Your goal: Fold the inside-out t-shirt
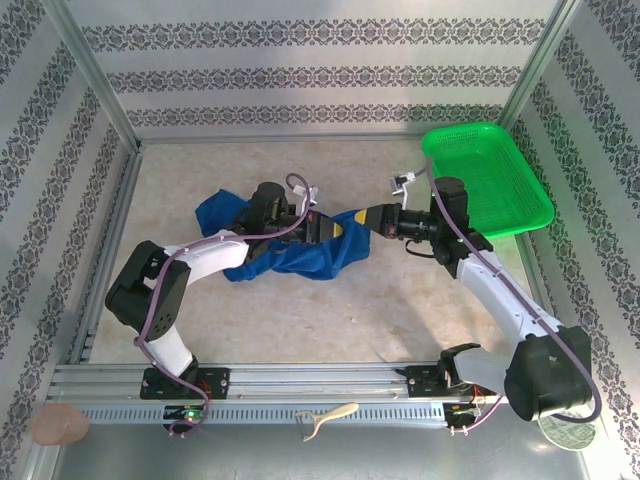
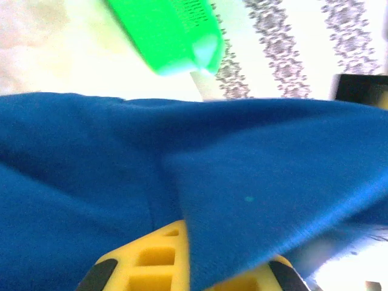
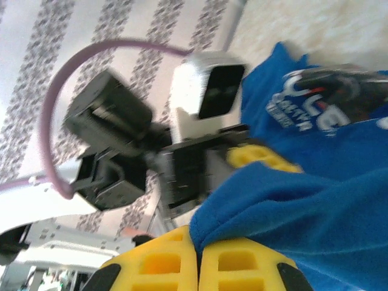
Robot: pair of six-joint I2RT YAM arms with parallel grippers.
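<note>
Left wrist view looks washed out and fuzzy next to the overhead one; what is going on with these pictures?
Left wrist view: glare bleaches the background white, the green basket is soft, but it, the blue t-shirt and the yellow fingertips keep their colour. Right wrist view: blur smears the left arm and the shirt's lettering. Top external view: even light, sharp.

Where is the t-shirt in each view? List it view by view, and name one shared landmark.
Top external: t-shirt bunched just left of centre.
Left wrist: t-shirt across the lower two thirds.
Right wrist: t-shirt in the right half, its lettering at upper right.
Shared landmark: the patterned wall, behind the shirt in every view.
</note>
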